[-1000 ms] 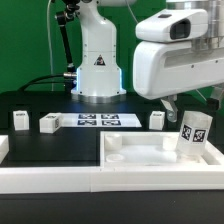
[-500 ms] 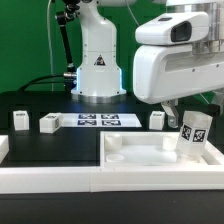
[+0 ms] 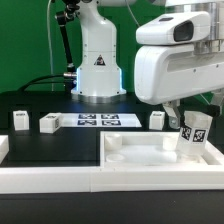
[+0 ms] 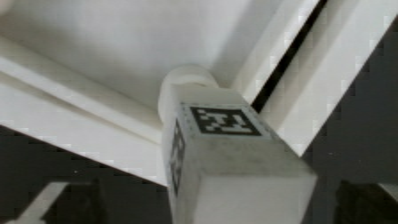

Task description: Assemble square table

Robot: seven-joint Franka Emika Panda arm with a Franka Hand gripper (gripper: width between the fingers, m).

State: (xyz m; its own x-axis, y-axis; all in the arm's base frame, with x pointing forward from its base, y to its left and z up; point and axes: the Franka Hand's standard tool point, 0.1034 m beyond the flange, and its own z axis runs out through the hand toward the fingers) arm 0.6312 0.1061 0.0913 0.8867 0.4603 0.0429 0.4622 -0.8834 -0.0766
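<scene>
The square tabletop [image 3: 140, 152] is laid on the table [image 3: 60, 148] toward the exterior view's right, just behind the long rail [image 3: 60, 181] at the front edge. One leg [image 3: 193, 135] is stood, slightly tilted, inside a corner of the tabletop's rim at the exterior view's right. Behind the tabletop, a second leg [image 3: 20, 120] and a third leg [image 3: 48, 124] are set at the exterior view's left, and a fourth leg [image 3: 157, 119] toward the right. The marker board [image 3: 98, 121] is laid between the third and fourth, in front of the arm's base [image 3: 98, 75].

Black table [image 3: 60, 146] carries slab [image 3: 145, 158]; legs [image 3: 49, 124]; marker board [image 3: 98, 121].
</scene>
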